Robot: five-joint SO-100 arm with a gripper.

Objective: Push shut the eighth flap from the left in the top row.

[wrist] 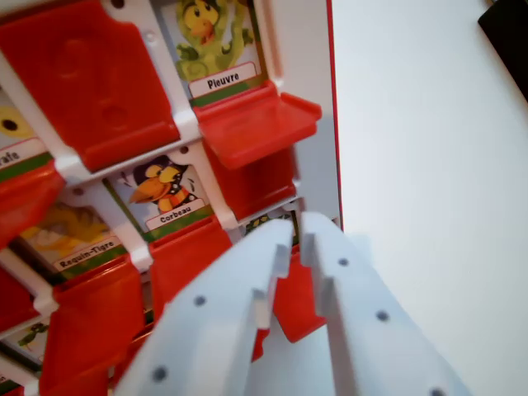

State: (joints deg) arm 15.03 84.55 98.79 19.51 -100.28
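Wrist view: a red guessing-game board [334,124] lies on a white bench [429,165], its edge running down the middle of the frame; rows of red flaps [91,82] sit in a white frame, some down, some showing picture cards. The card marked "Pleuvre" [216,45] shows a yellow-green creature; its flap [256,124], nearest the board's edge, juts out half-raised rather than lying flat. Beside and below it the "Corbeau" card [169,194] is exposed, and further to the wrist view's left the "Requin-Tigre" card [78,239]. A dark object [507,33] sits at the top corner on the bench; I cannot tell what it is.

The fingers [297,239] fill the lower middle, pale blue, tips close together with only a narrow slot between them; they hold nothing; the tips hover over the board's edge column, just below the Pleuvre flap, above a further red flap [293,301] partly hidden behind them.

Judgement: the flap at the board's edge by Pleuvre looks the likely target, though the row count cannot be checked from this view; keeping the tips narrow suits a push; the contact should land squarely on the flap's broad face, near its free lip, and press along its hinge swing; a glancing touch risks sliding off or catching the Corbeau neighbour.
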